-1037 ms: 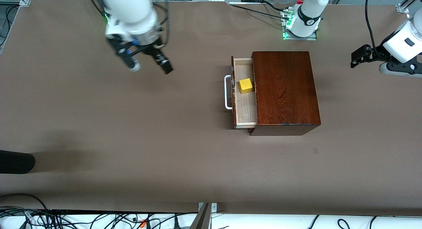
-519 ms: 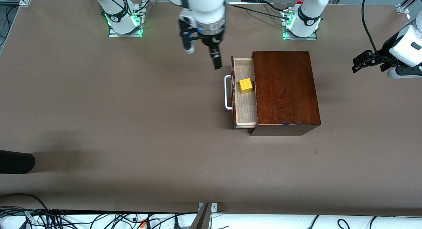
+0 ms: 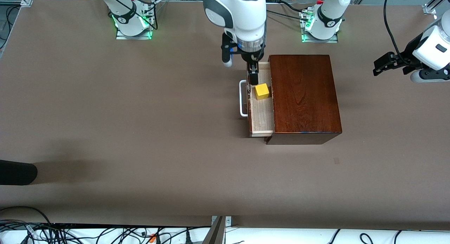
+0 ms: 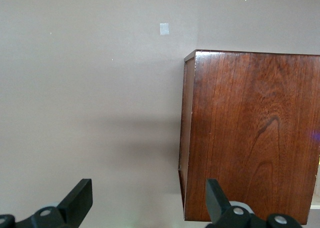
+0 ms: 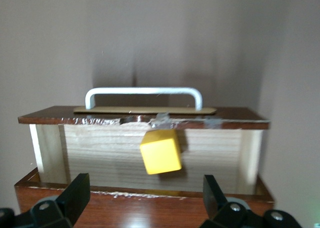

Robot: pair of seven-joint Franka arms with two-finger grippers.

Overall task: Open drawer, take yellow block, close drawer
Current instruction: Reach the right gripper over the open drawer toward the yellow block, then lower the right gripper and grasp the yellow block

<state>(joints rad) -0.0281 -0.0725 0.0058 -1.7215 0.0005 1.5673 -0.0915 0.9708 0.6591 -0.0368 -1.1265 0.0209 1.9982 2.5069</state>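
The dark wooden box (image 3: 302,96) stands mid-table, and its drawer (image 3: 262,114) is pulled out toward the right arm's end, white handle (image 3: 242,98) outward. The yellow block (image 3: 262,91) lies in the drawer, in the half farther from the front camera. My right gripper (image 3: 254,73) hangs open and empty just above the drawer, over the block. In the right wrist view the block (image 5: 160,151) sits on the pale drawer floor (image 5: 100,153), ahead of the open right gripper (image 5: 145,188). My left gripper (image 3: 381,66) waits open, off the left arm's end of the box (image 4: 250,133).
A black object (image 3: 17,172) pokes in at the right arm's end of the table, nearer the front camera. A small tape mark (image 3: 336,160) lies on the brown tabletop nearer the camera than the box. Cables run along the table's front edge.
My right arm has swept from the right arm's end of the table to above the open drawer and turned its gripper. The left gripper barely shifted. Drawer and block have not moved.
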